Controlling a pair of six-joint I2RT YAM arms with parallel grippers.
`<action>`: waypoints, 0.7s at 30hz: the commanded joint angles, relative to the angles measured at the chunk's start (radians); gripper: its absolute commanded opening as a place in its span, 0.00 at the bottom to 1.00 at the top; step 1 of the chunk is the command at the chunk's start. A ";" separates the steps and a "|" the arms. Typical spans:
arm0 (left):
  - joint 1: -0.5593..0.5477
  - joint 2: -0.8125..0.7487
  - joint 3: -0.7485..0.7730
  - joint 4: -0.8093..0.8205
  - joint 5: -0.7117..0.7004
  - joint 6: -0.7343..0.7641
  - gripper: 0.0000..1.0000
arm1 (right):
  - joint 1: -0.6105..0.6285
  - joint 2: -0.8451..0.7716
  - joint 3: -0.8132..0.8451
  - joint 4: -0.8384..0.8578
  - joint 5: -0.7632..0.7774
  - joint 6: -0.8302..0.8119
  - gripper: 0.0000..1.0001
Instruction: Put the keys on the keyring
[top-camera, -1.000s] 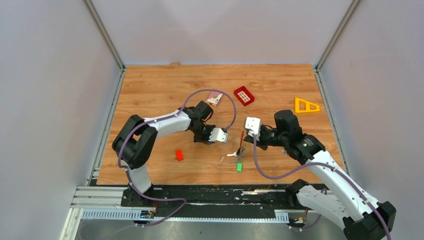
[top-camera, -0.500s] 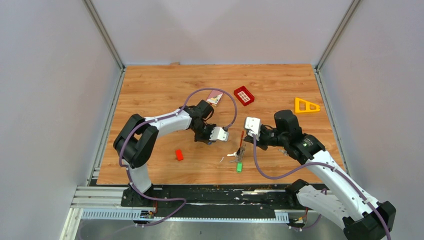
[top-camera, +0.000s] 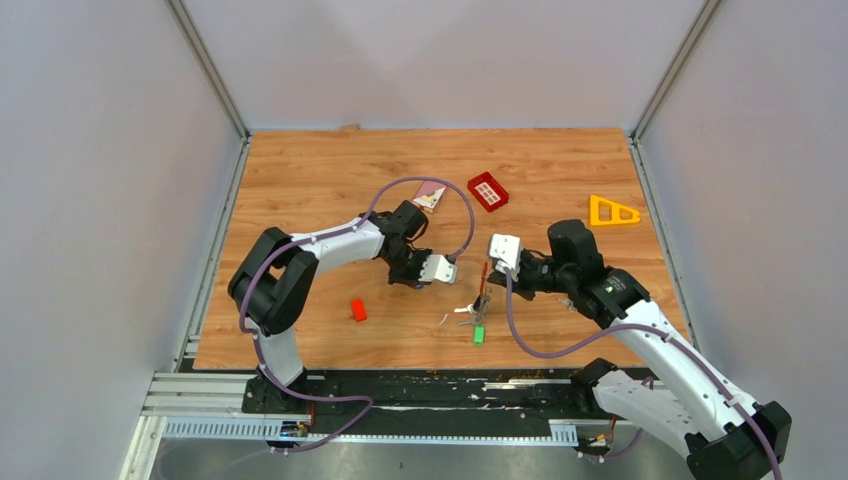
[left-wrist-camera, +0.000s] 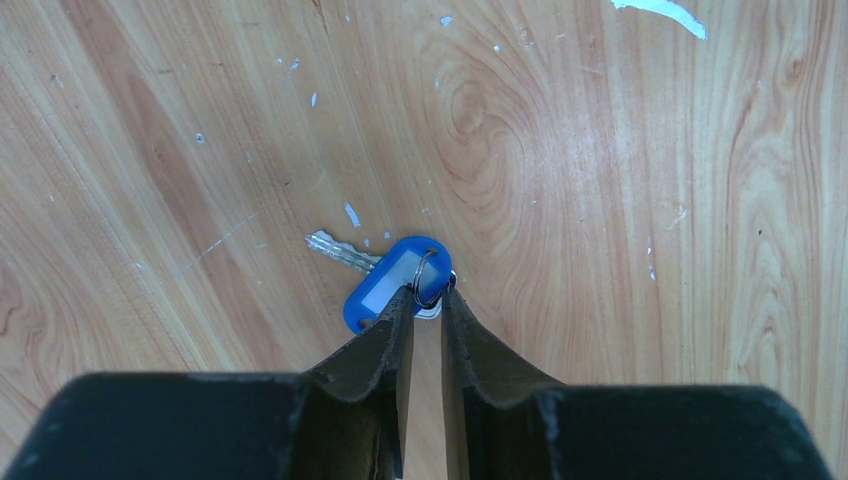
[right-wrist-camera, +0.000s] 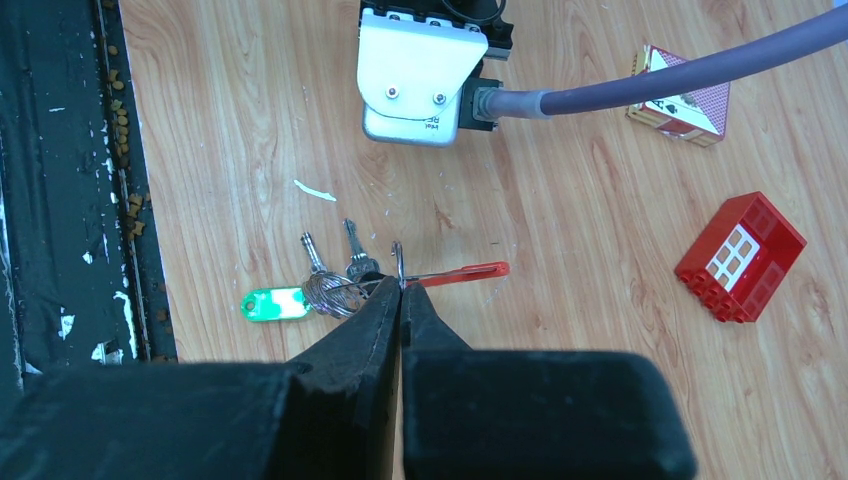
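The red gridded tray (top-camera: 487, 191) is sitting toward the far edge of the table (top-camera: 300, 180), with a white patch showing on it. The left gripper (left-wrist-camera: 428, 292) is open only a tiny bit, its tips pinching the small ring on the blue key (left-wrist-camera: 385, 290) near the middle of the table. The right gripper (right-wrist-camera: 400, 285) is squeezing tight on the keyring (right-wrist-camera: 455, 271), holding its thin metal loop. The green key (right-wrist-camera: 273, 304) and two silver keys (right-wrist-camera: 352, 250) are lying just beside the keyring, toward the table's near edge.
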 joint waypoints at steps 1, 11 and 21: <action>-0.008 0.019 0.042 -0.013 0.010 -0.013 0.22 | -0.004 0.002 0.007 0.028 -0.025 -0.011 0.00; -0.010 0.036 0.063 -0.026 0.009 -0.035 0.20 | -0.005 0.004 0.006 0.025 -0.024 -0.014 0.00; -0.010 0.034 0.064 -0.045 0.026 -0.041 0.19 | -0.005 0.007 0.005 0.025 -0.019 -0.016 0.00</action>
